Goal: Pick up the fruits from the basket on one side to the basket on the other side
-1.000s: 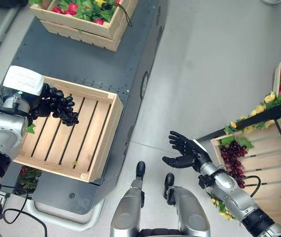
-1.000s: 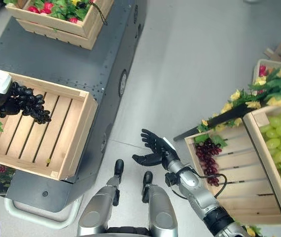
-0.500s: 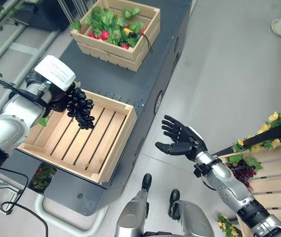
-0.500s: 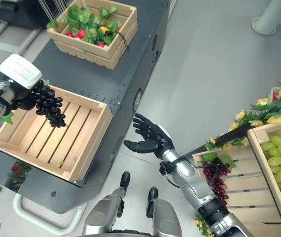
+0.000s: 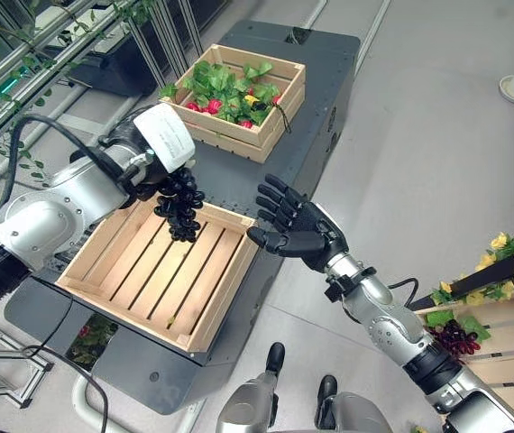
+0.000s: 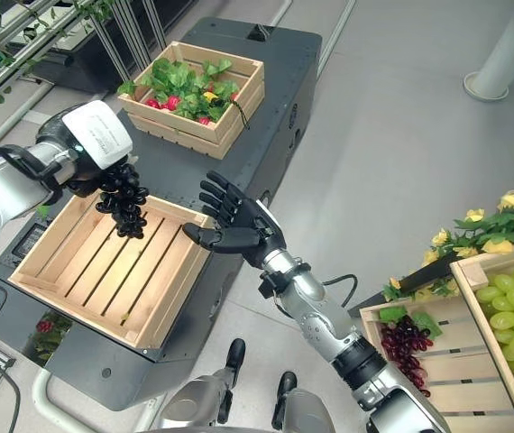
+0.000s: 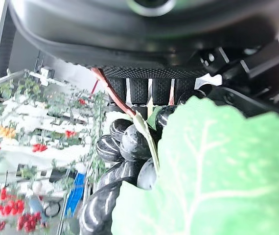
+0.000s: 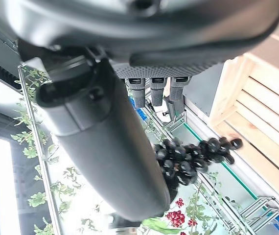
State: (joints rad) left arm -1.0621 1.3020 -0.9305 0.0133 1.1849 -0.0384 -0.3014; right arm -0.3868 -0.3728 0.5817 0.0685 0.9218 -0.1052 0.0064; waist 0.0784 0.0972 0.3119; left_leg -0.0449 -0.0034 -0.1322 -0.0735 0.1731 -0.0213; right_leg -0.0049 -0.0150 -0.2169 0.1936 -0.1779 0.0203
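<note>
Even, bright light fell overhead; shadows stayed soft. The left wrist view's green leaf [image 7: 218, 166] was blurred.

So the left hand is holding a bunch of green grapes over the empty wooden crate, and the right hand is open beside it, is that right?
Not quite. The grapes in the left hand are dark purple, not green, as the left eye view shows. The rest holds: they hang over the empty wooden crate, and the right hand is open beside it.

A bunch of dark purple grapes [image 5: 178, 204] hangs from the left hand [image 5: 153, 153], whose fingers are curled round its top, above the far edge of an empty slatted wooden crate [image 5: 104, 286] on the left.
</note>
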